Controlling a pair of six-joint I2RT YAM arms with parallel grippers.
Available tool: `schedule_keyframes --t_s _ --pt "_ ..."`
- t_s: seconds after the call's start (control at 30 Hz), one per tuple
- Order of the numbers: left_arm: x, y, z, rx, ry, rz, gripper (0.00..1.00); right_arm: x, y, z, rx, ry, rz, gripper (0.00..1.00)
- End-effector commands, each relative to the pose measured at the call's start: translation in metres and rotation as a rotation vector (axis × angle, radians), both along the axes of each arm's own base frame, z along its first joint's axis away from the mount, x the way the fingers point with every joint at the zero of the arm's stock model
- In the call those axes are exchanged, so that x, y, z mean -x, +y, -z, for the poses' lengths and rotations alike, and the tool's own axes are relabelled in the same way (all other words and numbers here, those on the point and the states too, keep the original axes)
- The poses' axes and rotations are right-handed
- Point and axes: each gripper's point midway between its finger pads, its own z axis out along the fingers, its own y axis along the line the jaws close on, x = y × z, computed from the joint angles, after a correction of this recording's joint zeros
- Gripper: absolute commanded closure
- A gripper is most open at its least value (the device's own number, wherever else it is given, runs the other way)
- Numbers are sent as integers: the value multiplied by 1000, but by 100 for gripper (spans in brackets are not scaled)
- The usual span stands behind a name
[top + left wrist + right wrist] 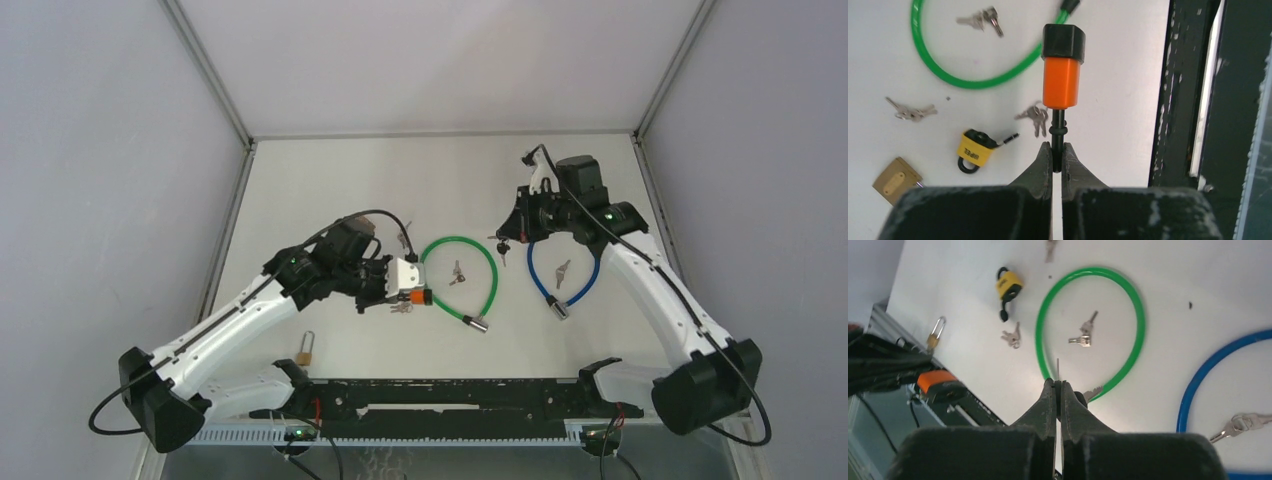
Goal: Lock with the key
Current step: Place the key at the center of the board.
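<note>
My left gripper (1058, 156) is shut on the thin black shackle of an orange padlock (1062, 80), whose black-capped end points away from the fingers. From above, the padlock (421, 296) hangs well above the table by the green cable's left end, with the left gripper (405, 296) behind it. My right gripper (1058, 386) is shut on a key (1058, 367), seen edge-on as a thin blade; a second key (1093, 392) dangles beside the fingers. Seen from above, the right gripper (511, 236) hovers between the two cable loops, well to the right of the orange padlock (938, 383).
A green cable lock (466, 277) and a blue cable lock (590, 285) lie mid-table, each with keys (458, 272) (562, 272) inside its loop. A yellow padlock (973, 149), a brass padlock (305, 348) and loose keys (1037, 116) lie near the left arm. A black rail (450, 395) runs along the near edge.
</note>
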Motion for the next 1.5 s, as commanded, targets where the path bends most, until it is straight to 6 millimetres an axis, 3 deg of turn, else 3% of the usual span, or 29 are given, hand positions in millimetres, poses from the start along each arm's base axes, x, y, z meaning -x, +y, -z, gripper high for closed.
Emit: schedule_keyframes --t_s 0.0,0.13,0.3,0.57,1.1,1.47 --pt "1 17 19 -41 -105 65 100 -27 -1 21 -3 62 135 100" --pt "20 39 45 -126 -133 215 100 -25 7 32 -1 91 95 100" --pt "58 54 72 -202 48 377 100 -15 19 47 57 116 42 100" --pt "56 68 98 -335 90 514 100 5 40 62 105 156 -38 100" --pt "55 67 97 -311 65 469 100 25 39 68 11 193 -58 100" --pt "69 80 108 -391 240 520 100 41 44 87 19 248 -76 100"
